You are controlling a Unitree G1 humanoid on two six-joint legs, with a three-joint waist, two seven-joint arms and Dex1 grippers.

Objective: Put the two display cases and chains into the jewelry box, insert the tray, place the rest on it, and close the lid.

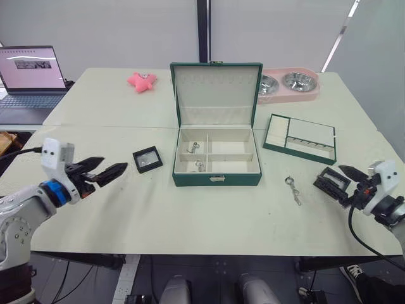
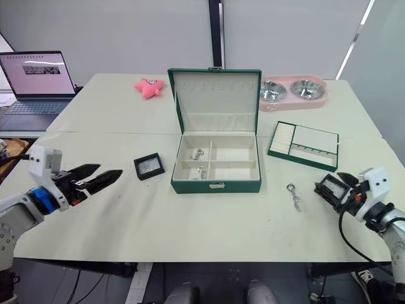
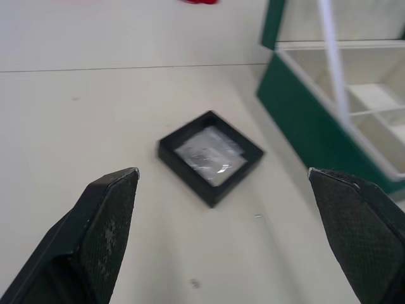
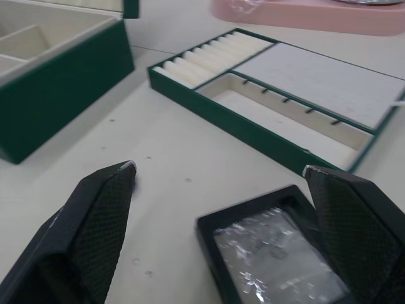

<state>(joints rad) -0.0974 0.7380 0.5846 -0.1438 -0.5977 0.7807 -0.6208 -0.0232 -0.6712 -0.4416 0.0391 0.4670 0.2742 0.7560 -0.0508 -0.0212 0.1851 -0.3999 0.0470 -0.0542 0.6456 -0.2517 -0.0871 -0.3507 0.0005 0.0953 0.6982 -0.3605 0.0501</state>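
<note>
Risk sits with the right gripper (image 4: 218,183): its fingers spread around the right display case (image 4: 278,259), perhaps not centred, so closing could skid it away. Left gripper (image 3: 224,190), also open, faces the other case (image 3: 211,156) beside the jewelry box (image 1: 216,179).

Head stereo pair: both eyes look forward and down over the table (image 1: 190,209) from a standing height, far enough to take in the whole open jewelry box (image 1: 216,155), the tray (image 1: 300,138) and both arms. The two views share nearly the same scene, slightly offset sideways.

Left wrist camera: sits low and close to the table, facing along the left gripper (image 3: 221,209) toward one display case (image 3: 211,156) and the box's wall.

Right wrist camera: equally low and near, facing along the right gripper (image 4: 218,209) over the other display case (image 4: 278,253) toward the tray.
</note>
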